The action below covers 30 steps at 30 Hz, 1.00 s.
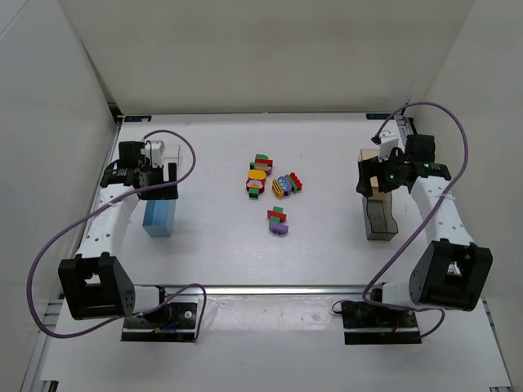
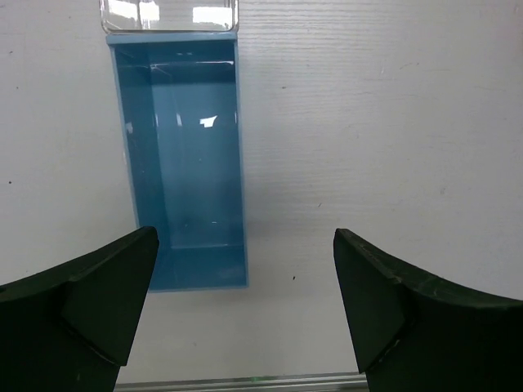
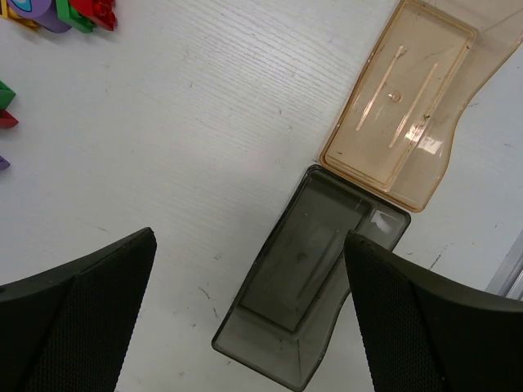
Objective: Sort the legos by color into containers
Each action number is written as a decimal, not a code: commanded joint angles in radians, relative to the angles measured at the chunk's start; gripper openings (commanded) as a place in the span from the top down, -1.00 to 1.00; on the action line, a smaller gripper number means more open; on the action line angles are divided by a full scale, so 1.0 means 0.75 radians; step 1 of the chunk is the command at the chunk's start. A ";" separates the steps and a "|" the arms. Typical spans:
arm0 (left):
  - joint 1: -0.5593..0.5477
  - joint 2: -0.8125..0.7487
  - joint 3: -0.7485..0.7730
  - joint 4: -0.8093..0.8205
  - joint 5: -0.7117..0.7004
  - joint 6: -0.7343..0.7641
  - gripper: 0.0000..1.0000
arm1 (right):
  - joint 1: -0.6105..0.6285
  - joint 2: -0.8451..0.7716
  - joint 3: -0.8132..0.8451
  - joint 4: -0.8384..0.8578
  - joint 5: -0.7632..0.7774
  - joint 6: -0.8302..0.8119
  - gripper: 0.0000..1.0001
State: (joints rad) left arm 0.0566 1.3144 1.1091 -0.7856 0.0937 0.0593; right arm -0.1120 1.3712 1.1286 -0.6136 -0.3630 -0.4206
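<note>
Top external view: legos [image 1: 274, 193] clustered mid counter [image 1: 212, 253], between left gripper [image 1: 157, 181] and right gripper [image 1: 374, 181]; both spread wide, empty; right gripper seemingly slightly nearer.

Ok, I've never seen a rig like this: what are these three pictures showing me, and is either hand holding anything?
Two black-and-white robot arms are bolted at the near edge of a white table. The wide picture comes from a fixed camera above and behind them. The other two come from a camera on each wrist; the dark shapes at the bottom are that arm's own fingers. The left hand hangs open over an empty light blue box, a clear box just beyond it. The right hand hangs open over a dark smoky box beside a tan box. The legos lie in mixed-colour clumps mid-table. Neither hand holds anything.
</note>
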 commanded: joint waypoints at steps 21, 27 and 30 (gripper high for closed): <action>0.000 -0.055 0.069 -0.045 0.000 0.076 -0.99 | 0.491 -0.092 -0.030 -0.153 -0.195 -0.194 -0.73; -0.002 -0.049 0.074 -0.067 0.031 0.095 -0.99 | 0.642 -0.010 -0.022 -0.127 -0.158 -0.264 -0.67; -0.002 -0.057 0.063 -0.067 0.000 0.089 -0.99 | 0.654 0.070 0.047 -0.139 -0.179 -0.253 -0.63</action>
State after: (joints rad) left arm 0.0566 1.2976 1.1320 -0.8238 0.0937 0.1169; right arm 0.3698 1.3869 1.1114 -0.7116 -0.4931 -0.5877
